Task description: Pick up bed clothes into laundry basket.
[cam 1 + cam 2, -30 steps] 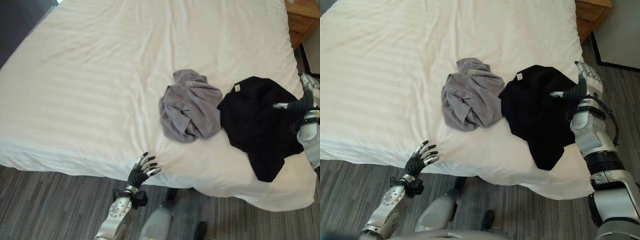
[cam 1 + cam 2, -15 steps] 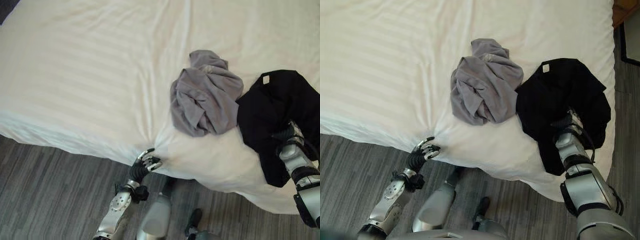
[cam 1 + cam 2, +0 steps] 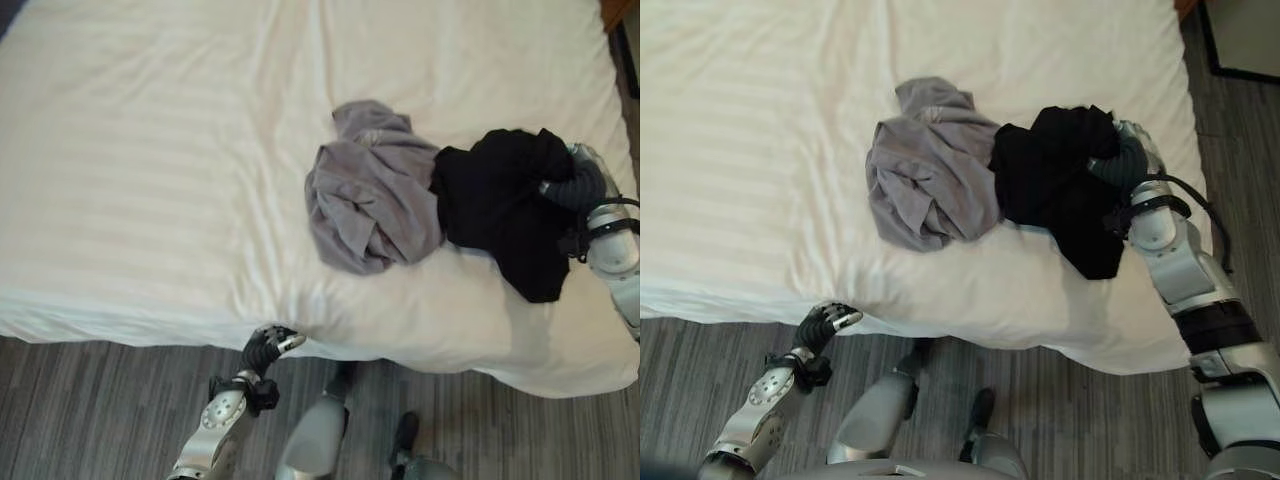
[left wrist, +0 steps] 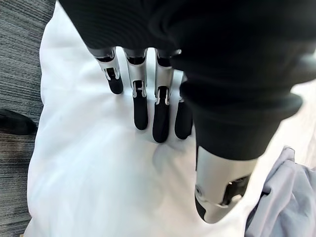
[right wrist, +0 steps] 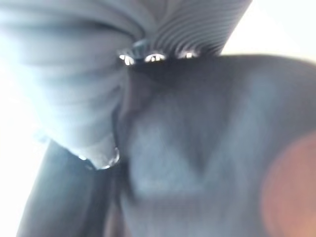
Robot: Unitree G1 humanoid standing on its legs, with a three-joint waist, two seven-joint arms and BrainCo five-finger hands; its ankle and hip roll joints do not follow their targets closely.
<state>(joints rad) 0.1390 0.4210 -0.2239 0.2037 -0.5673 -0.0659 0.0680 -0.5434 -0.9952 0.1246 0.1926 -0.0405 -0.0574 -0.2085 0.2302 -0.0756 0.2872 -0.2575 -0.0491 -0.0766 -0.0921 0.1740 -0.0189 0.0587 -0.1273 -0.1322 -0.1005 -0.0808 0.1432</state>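
Note:
A crumpled grey garment (image 3: 372, 190) lies on the white bed (image 3: 150, 150), right of its middle. Touching its right side is a black garment (image 3: 495, 200), bunched up into a heap with one end trailing toward the bed's near edge. My right hand (image 3: 1127, 160) is at the heap's far right side, fingers dug into the black cloth (image 5: 197, 148) and closed on it. My left hand (image 3: 266, 345) rests low at the bed's near edge, its fingers (image 4: 160, 116) extended with the tips on the white sheet, holding nothing.
Grey striped carpet (image 3: 90, 410) runs along the bed's near edge. A sliver of wooden furniture (image 3: 616, 8) shows past the bed's far right corner. The left half of the bed is bare sheet.
The camera has shifted. My right hand has moved up to the black garment's right side and gathered it into a heap. My left hand has sunk slightly at the bed's edge.

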